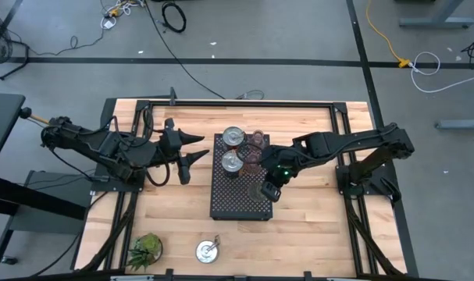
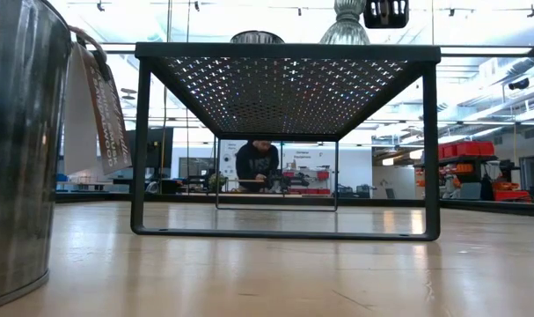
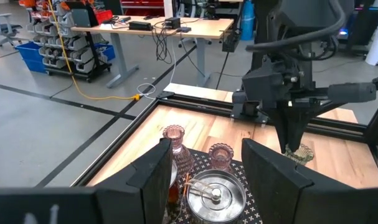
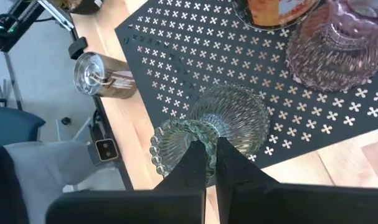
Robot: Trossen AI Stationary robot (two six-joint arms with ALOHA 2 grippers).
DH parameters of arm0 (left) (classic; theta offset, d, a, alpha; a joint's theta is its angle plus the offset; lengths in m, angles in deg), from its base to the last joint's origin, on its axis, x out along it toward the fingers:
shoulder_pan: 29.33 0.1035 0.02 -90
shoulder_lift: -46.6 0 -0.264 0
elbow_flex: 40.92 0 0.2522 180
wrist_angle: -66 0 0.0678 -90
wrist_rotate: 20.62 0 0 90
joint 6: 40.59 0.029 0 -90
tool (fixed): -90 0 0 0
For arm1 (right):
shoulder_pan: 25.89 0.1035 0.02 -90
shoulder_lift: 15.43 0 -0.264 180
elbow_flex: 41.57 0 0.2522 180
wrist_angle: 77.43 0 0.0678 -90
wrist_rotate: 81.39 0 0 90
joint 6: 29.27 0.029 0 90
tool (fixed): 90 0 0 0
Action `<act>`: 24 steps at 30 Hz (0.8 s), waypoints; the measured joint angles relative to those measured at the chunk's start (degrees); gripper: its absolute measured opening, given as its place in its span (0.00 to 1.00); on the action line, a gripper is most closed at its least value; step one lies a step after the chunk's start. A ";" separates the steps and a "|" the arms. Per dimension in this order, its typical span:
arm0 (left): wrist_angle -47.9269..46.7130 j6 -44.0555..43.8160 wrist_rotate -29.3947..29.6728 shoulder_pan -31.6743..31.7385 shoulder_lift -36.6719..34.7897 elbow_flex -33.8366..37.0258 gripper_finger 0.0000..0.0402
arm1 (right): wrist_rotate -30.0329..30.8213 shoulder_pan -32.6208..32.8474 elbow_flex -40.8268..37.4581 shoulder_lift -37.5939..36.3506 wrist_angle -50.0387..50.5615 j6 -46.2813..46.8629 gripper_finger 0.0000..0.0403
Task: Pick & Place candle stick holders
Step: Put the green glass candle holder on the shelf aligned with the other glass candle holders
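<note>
Right end effector (image 4: 208, 163) pinches green holder (image 4: 204, 134) — pink holder (image 4: 338, 50) near.

**Even overhead light, backlit low camera**

The high view was evenly lit, with only soft, short shadows on the bench (image 1: 182, 211). The low view looked into bright ceiling strips and windows at the top of the frame, so the black tray (image 2: 286, 55) stood nearly silhouetted, and the metal holder (image 2: 16, 150) at the left edge was close, blurred and streaked with reflections. The bench surface there showed a pale sheen. In the right wrist view the dark fingers (image 4: 233, 168) at the bottom were soft, the green glass holder (image 4: 207, 130) sharp and glinting.
</note>
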 joint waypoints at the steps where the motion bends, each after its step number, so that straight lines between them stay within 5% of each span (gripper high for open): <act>1: -0.02 0.02 0.00 -0.01 0.00 0.00 0.49 | -0.03 0.00 0.00 0.00 -0.11 -0.02 0.00; 24: -0.02 -0.09 0.00 0.00 0.00 0.00 0.49 | 2.05 0.00 0.00 0.00 -0.59 -0.15 0.09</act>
